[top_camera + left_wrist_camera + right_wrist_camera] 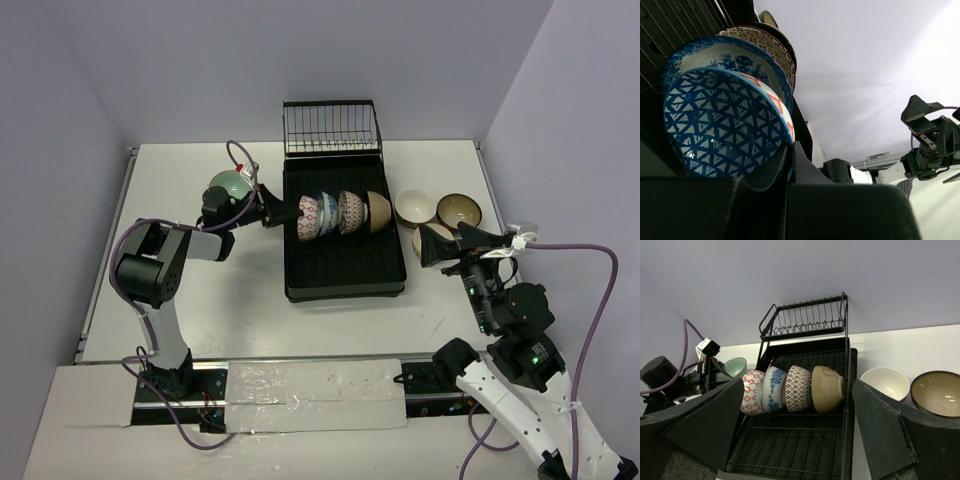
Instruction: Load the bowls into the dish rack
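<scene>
The black dish rack [345, 275] holds a row of bowls on edge: a red-patterned bowl with a blue-triangle inside [308, 218], a blue floral bowl [328, 213], a brown-patterned bowl [350, 211] and a tan bowl [378, 211]. My left gripper [281, 214] is shut on the rim of the red-patterned bowl [725, 125] at the row's left end. A pale green bowl [228, 186] sits on the table behind it. My right gripper [452, 241] is wide open and empty over a cream bowl [424, 238], near two more bowls, one cream [414, 207] and one brown-rimmed [459, 210].
The rack's upright wire basket [332, 128] stands at its far end. The near half of the ribbed tray [790, 450] holds nothing. Grey walls close in the table on the left, back and right.
</scene>
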